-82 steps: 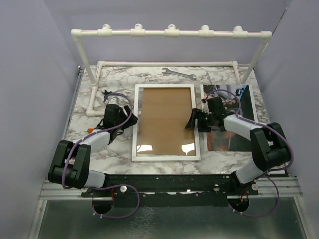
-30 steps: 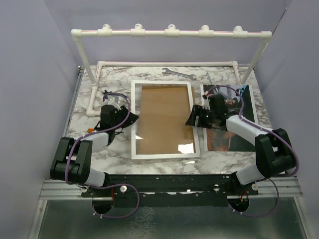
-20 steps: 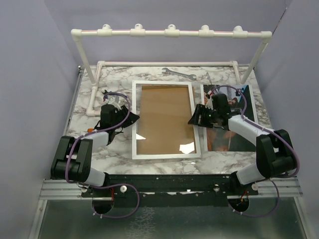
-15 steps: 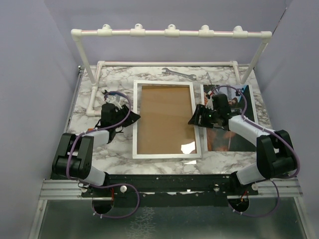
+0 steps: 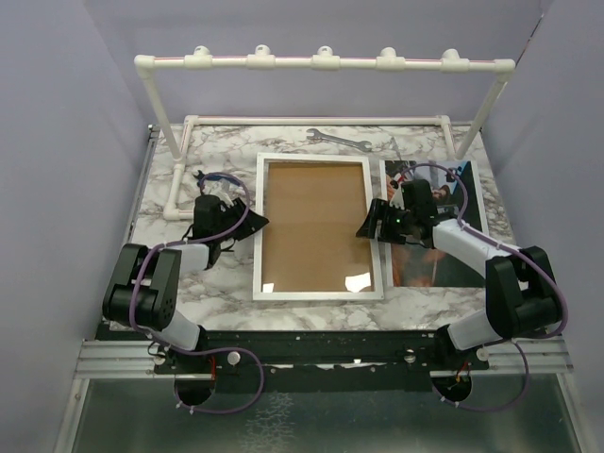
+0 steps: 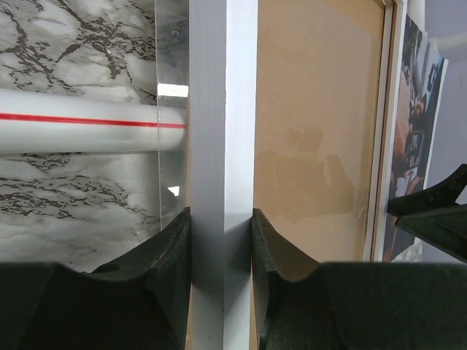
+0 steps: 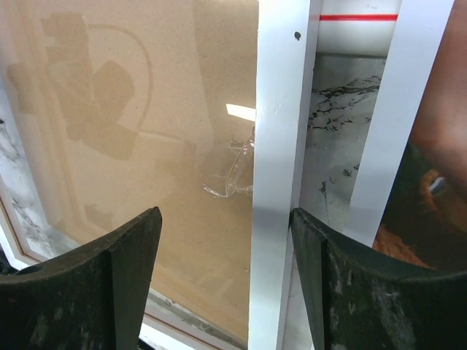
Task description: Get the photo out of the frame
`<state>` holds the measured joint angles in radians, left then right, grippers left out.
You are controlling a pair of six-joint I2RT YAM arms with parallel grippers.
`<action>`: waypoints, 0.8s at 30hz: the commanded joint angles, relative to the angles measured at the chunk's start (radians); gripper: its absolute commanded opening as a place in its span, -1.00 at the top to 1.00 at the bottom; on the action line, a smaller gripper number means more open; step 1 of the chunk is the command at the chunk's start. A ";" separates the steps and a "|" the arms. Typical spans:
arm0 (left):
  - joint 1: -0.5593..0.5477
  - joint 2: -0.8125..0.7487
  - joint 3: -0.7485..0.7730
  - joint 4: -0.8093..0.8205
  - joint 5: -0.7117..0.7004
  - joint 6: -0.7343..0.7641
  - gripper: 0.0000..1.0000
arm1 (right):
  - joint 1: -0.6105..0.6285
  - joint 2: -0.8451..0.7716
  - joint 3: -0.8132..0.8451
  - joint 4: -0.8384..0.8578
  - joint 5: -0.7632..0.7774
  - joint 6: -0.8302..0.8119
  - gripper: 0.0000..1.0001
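The frame [image 5: 318, 165] lies glass side up in the middle of the marble table, with brown board showing through the glass. My left gripper [image 5: 249, 224] is shut on its white left border [image 6: 222, 146], one finger on each side. My right gripper [image 5: 371, 227] is open and straddles the white right border [image 7: 281, 146]. Its right finger [image 7: 328, 292] touches the border's outer edge and its left finger [image 7: 124, 277] is over the glass. The photo [image 5: 444, 260] lies flat on the table to the right of the frame, partly under my right arm. It also shows in the left wrist view [image 6: 416, 146] and the right wrist view [image 7: 438, 182].
A white pipe rack [image 5: 321, 61] spans the back of the table, and its base rail [image 5: 179, 175] runs along the left side. A metal wrench [image 5: 338, 139] lies behind the frame. The glass has a chipped spot [image 7: 237, 175] near the right border.
The frame has shifted a little to the right and squared up. My left gripper has shut on its left border and that arm's elbow has drawn in. My right gripper has barely moved.
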<state>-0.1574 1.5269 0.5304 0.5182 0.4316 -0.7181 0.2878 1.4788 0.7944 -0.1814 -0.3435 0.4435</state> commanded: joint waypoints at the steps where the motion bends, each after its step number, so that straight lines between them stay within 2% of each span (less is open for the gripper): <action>1: -0.003 0.032 0.031 0.076 0.043 -0.029 0.61 | 0.001 -0.016 0.000 -0.028 0.033 -0.017 -0.53; 20: -0.005 0.125 0.067 0.121 0.043 -0.042 0.58 | 0.001 0.010 0.018 -0.028 0.043 -0.029 -0.54; 24: -0.005 0.066 0.032 0.096 0.016 -0.047 0.51 | 0.001 0.011 0.028 -0.036 0.053 -0.041 -0.31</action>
<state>-0.1593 1.6512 0.5812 0.6037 0.4622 -0.7353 0.2878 1.4792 0.7952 -0.1848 -0.3023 0.4240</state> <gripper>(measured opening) 0.337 0.706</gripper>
